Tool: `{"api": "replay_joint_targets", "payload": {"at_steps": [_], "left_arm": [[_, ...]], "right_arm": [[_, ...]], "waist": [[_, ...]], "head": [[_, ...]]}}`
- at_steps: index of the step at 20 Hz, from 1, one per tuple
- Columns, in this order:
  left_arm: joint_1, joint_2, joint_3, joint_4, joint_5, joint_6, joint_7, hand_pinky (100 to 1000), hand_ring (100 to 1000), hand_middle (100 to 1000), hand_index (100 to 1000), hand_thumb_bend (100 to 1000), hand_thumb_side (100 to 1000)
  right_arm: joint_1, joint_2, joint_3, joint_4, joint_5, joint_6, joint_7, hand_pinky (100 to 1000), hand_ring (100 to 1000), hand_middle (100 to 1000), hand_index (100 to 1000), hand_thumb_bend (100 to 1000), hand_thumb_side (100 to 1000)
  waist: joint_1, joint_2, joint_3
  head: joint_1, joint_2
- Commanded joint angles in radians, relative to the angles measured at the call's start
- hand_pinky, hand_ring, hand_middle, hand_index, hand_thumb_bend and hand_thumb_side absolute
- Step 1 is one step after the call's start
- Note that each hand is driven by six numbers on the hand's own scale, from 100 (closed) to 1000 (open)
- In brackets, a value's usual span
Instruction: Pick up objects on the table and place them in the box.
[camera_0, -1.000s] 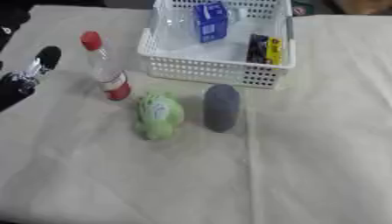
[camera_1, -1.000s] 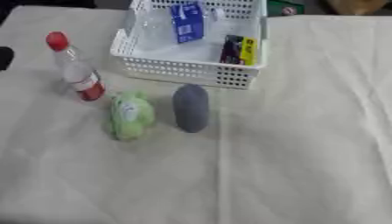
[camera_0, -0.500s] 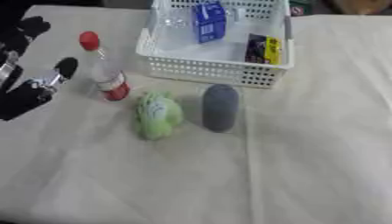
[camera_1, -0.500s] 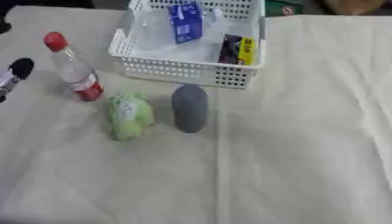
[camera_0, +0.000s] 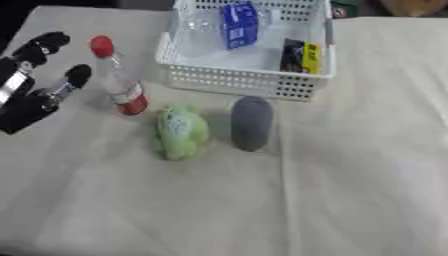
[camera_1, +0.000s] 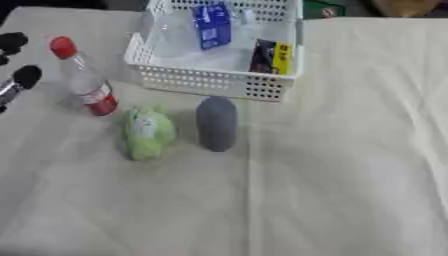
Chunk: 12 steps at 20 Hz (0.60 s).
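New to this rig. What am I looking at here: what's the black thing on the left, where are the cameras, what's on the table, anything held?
Both pictures come from a stereo camera in a humanoid robot's head, looking down at a cloth-covered table. The black and silver thing is the robot's left hand, fingers open, holding nothing, just left of a clear bottle with a red cap. Its right hand is not in view. Also loose on the cloth: a green soft toy and a grey oblong object, side by side. Behind them stands a white basket, the box, already containing a blue carton and a black and yellow pack.

Perhaps a lab: cloth-covered table.
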Motion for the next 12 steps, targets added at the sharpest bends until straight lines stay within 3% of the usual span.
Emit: {"api": "replay_joint_targets", "payload": {"at_steps": [1, 12], "left_arm": [[-0.025, 0.011, 0.000, 0.012, 0.000, 0.010, -0.002, 1000, 1000, 1000, 1000, 536, 989], [-0.081, -0.012, -0.031, 0.081, -0.014, 0.011, -0.036, 1000, 1000, 1000, 1000, 563, 984]], "right_arm": [[-0.010, -0.017, -0.002, -0.018, -0.008, -0.006, -0.001, 906, 858, 769, 860, 100, 1000], [-0.011, -0.014, 0.002, -0.018, -0.011, -0.009, -0.001, 905, 857, 768, 859, 100, 1000]], "waist": [[0.000, -0.021, -0.003], [0.002, -0.021, -0.015]], "head": [[0.006, -0.011], [0.015, -0.015]]}}
